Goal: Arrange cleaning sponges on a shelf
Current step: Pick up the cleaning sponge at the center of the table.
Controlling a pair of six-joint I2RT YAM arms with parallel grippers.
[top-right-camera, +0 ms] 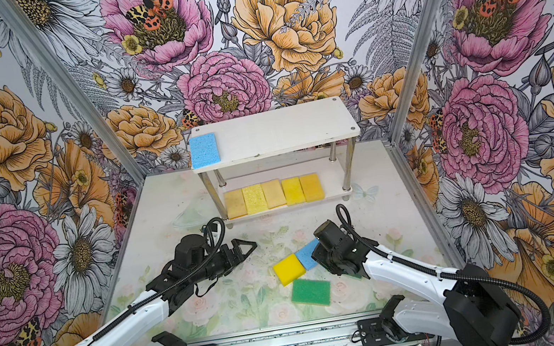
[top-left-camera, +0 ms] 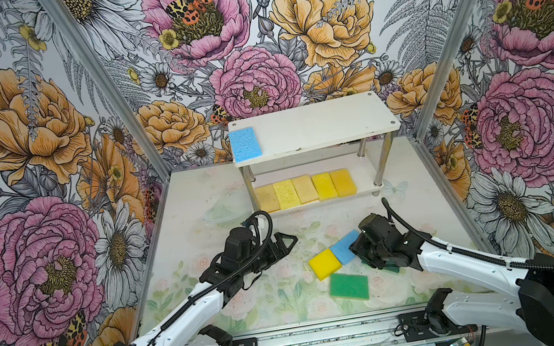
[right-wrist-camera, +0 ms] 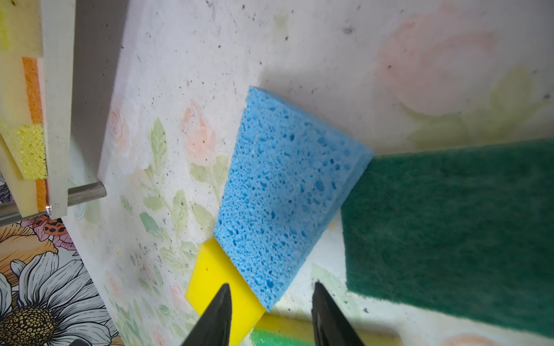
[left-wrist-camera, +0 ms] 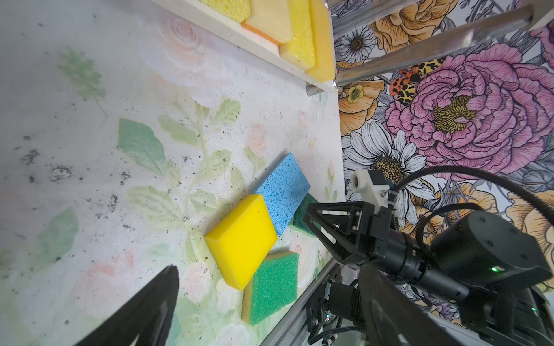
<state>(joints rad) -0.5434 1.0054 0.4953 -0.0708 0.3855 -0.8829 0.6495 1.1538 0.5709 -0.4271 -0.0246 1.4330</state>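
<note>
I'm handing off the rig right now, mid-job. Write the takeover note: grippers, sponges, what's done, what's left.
Grippers: the left gripper is open and empty above the table. The right gripper has its fingers apart around a corner of the loose blue sponge, with no grip yet.
Shelf: the shelved blue sponge is at the left end of the top board, and the row of five yellow and tan sponges is on the lower board.
On the table: the yellow sponge, the green sponge and the second green sponge, partly under the right arm.
Done: six shelved. Left: four.
</note>
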